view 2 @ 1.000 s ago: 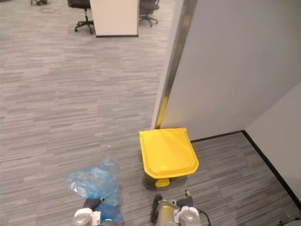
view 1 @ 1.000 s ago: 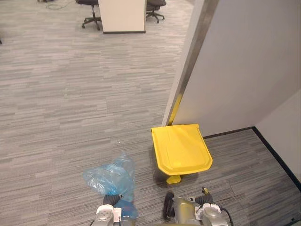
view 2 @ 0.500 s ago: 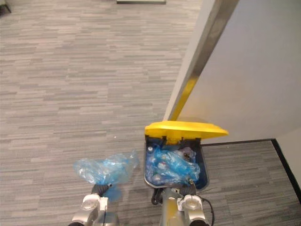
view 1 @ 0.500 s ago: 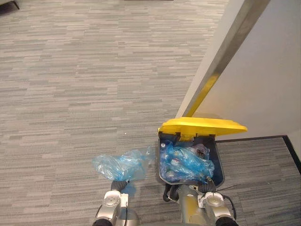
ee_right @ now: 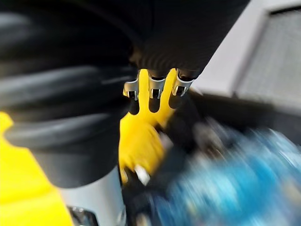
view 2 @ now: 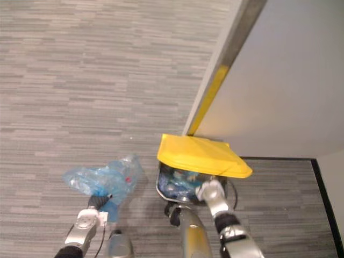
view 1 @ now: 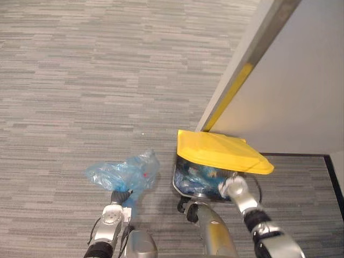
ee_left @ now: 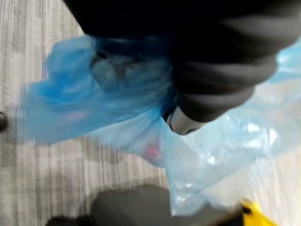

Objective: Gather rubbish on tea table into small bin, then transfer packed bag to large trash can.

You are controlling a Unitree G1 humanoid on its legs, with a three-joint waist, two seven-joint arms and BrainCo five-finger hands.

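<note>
Left hand (view 1: 121,195) clenched round neck of blue bag (view 1: 121,173). Right hand (view 1: 232,188), fingers straight, against half-raised yellow lid (view 1: 220,150) of bin (view 1: 176,184).

Grey carpet floor (view 1: 80,80), streaked in thin bands of lighter and darker grey, runs out to the far and left edges. On the right stands a plain pale grey wall (view 1: 301,80). Its outer corner carries a brushed metal edge strip (view 1: 269,27) with a yellow band (view 1: 230,97) on its lower part. Black skirting (view 2: 279,158) follows the wall's foot and turns the corner along a second pale wall (view 2: 336,172). The light is soft and even.
</note>
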